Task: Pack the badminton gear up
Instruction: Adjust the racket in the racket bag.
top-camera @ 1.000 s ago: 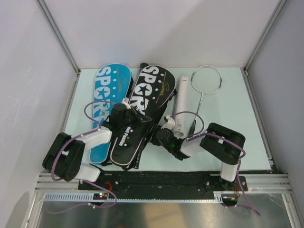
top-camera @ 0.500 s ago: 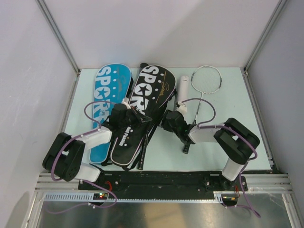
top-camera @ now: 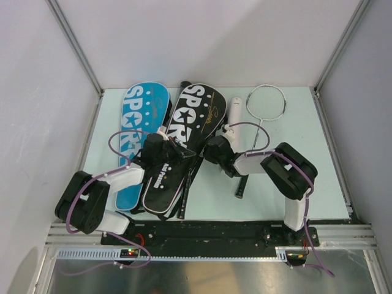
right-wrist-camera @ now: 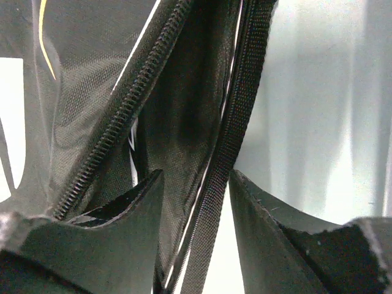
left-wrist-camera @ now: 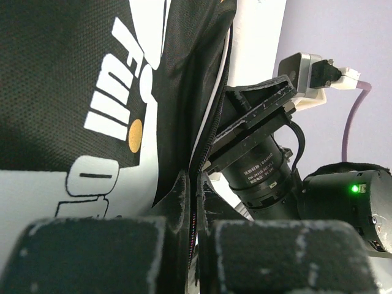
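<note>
Black woven fabric: racket cover [top-camera: 187, 122], flat on the table [top-camera: 318, 153] centre-left, beside the blue cover [top-camera: 139, 116]; left gripper [left-wrist-camera: 195, 190] clamped tight on its zip edge, apparently to hold the mouth up; right gripper [right-wrist-camera: 196, 177] part spread, straddling the opposite zip tape [right-wrist-camera: 242, 92] without pinching it, likely placed to part the opening for a racket; silver racket [top-camera: 266, 101] and white tube [top-camera: 234, 113] lie unpacked to the right. Lettering: white "SPOR" on both covers, remainder hidden by the arm; white "Full" near the handle end; gold script, illegible.
</note>
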